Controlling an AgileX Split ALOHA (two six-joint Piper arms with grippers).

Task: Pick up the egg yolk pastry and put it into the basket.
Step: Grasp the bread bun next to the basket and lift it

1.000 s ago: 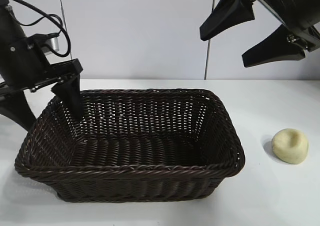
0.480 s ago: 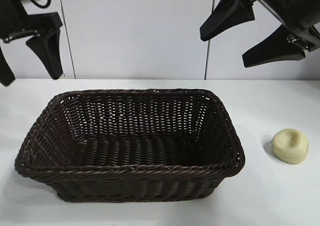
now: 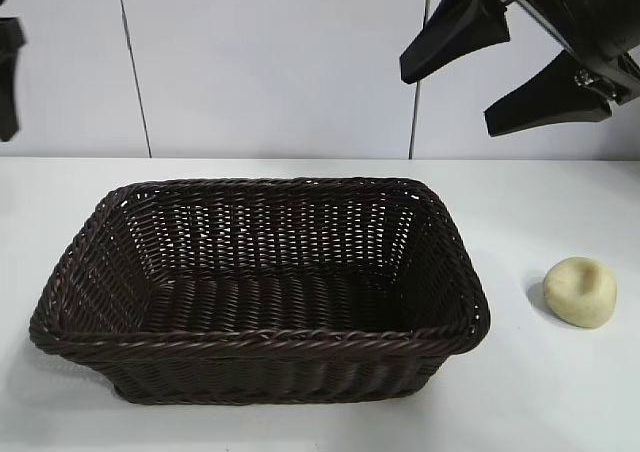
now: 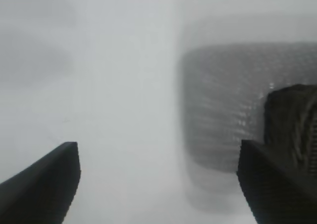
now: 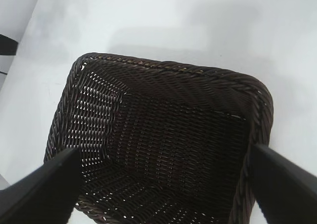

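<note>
The egg yolk pastry point(image 3: 580, 292), a pale yellow lump with a dent, lies on the white table to the right of the basket point(image 3: 260, 340). The dark brown wicker basket is empty. My right gripper point(image 3: 447, 100) hangs open high above the basket's right end, well above and left of the pastry. In its wrist view the right gripper point(image 5: 164, 149) frames the basket's point(image 5: 163, 65) inside with nothing between the fingers. My left gripper point(image 4: 158, 144) is open and empty, with the basket point(image 4: 218, 110) blurred beyond it. Only a dark sliver of the left arm point(image 3: 6, 77) shows at the exterior view's left edge.
White table point(image 3: 560, 402) runs all round the basket, with a pale panelled wall point(image 3: 270, 62) behind. Bare table lies between the basket's right rim and the pastry.
The left arm has lifted away from the basket's left rim and swung up and left, almost out of the exterior view. The right arm, basket and pastry have not moved.
</note>
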